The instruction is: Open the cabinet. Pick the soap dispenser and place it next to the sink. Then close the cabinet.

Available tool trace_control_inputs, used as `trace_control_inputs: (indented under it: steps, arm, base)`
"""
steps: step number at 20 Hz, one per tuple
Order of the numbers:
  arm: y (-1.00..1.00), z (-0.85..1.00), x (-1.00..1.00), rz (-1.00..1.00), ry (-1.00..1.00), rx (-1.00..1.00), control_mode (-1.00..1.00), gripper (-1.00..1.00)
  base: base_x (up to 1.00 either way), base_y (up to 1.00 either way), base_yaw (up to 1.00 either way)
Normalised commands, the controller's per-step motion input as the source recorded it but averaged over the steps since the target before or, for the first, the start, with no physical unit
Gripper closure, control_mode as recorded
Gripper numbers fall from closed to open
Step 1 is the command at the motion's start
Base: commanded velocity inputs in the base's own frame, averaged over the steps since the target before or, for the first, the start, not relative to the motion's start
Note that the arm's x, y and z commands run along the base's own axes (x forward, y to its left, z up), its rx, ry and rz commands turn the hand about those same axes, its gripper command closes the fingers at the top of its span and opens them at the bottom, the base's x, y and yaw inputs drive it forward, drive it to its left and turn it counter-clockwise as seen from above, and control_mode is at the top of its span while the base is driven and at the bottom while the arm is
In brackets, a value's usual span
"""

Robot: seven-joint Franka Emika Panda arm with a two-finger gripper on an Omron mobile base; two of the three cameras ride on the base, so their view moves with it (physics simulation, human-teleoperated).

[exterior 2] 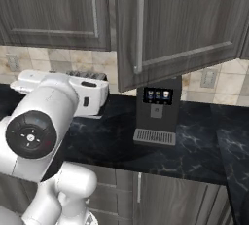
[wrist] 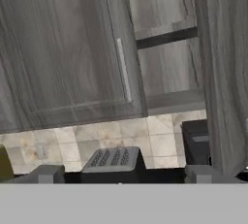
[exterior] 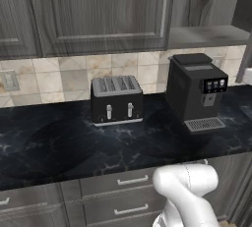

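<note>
Claw [wrist: 121,177]: fingers spread wide, holding and touching nothing, facing the wall units. Cabinet [wrist: 72,48]: above the counter [exterior: 123,142]; left door shut, right door [exterior 2: 180,24] swung open over the coffee machine [exterior: 197,91]. Toaster [exterior: 116,99]: beside it.

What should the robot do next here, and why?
Probably reach into the cabinet for the soap bottle. The right door is swung out, the shelves are bare where visible, and the tool is open and holds nothing. The left door is shut.
</note>
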Motion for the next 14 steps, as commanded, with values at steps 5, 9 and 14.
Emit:
trace_control_inputs:
  steps: [5,9,14]
  arm:
    - [1.00,0.00,0.01,0.00,0.03,-0.17,-1.00,-1.00]
    - [0.90,0.00,0.22,-0.05,0.01,-0.24,-1.00,-1.00]
    - [0.55,0.02,0.35,-0.17,0.00,-0.30,-1.00,-1.00]
  base:
    - [0.00,0.00,0.00]
    - [0.00,0.00,0.00]
    - [0.00,0.00,0.00]
